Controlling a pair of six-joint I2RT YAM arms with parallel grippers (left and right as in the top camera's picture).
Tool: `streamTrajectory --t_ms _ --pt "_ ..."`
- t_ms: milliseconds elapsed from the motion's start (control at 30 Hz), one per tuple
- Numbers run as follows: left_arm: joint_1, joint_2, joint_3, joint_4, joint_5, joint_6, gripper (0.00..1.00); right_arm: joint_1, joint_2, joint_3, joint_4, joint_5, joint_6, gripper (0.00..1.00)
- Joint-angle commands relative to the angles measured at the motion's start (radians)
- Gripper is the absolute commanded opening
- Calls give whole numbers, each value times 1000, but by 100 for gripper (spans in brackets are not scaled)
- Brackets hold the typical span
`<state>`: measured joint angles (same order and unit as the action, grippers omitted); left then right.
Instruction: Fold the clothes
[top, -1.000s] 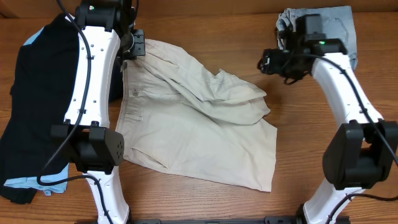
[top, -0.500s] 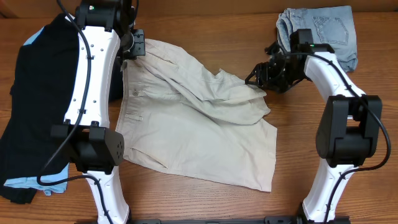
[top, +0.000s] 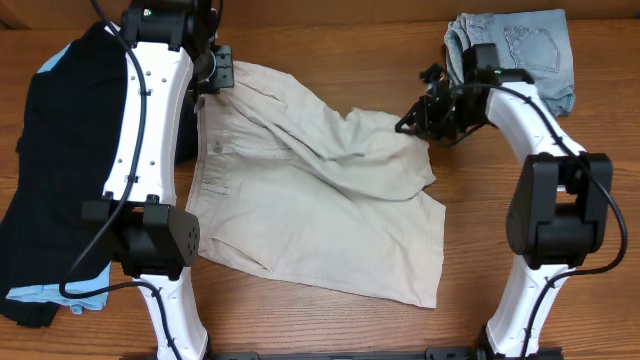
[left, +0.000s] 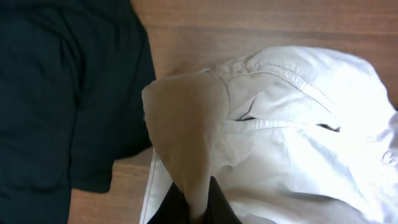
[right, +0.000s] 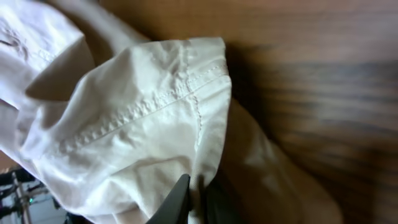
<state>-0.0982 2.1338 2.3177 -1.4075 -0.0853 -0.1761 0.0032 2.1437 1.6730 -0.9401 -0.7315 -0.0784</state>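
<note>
Item: shorts (top: 310, 200), beige, lying on the counter (top: 475, 235) between the two arms, with the waistband toward the left arm and the legs toward the right. The far leg is rumpled and partly lifted; the near leg lies flat. Left gripper (left: 193, 208): clamped on a fold of cloth at the far waistband corner, the fabric peaking up out of its jaws. Right gripper (right: 193, 193): closed on the stitched hem edge of the far leg, with only a narrow strip of cloth between the jaws. Adjacent: a black T-shirt (top: 50, 170) just beside the left gripper on its outer side; denim shorts (top: 520, 50) close behind the right gripper. Hazards, as judged: (1) the right bite is shallow and right at the hem, so a pull across the counter could slip the cloth free and drop the leg in a heap; (2) the left gripper may hold one layer or a pocket flap rather than the full waistband, so the rest would sag and fold crooked; (3) uneven travel of the two grippers would set a diagonal crease, since the cloth between them is already twisted; (4) the near leg is held by nothing and may drag or bunch; (5) an outward swing by the left gripper could snag the T-shirt.
</note>
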Motion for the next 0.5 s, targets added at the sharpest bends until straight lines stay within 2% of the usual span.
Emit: streamTrajectory --t_ms 0,167,467 --pt "0 -17 1 36 0 18 4 -54 -35 109 17 29 11 8" --pt "1 -16 1 165 -21 10 4 -93 -47 240 63 204 79 8" --pt "1 81 -3 369 -39 12 4 -63 -5 237 178 381 87 10"
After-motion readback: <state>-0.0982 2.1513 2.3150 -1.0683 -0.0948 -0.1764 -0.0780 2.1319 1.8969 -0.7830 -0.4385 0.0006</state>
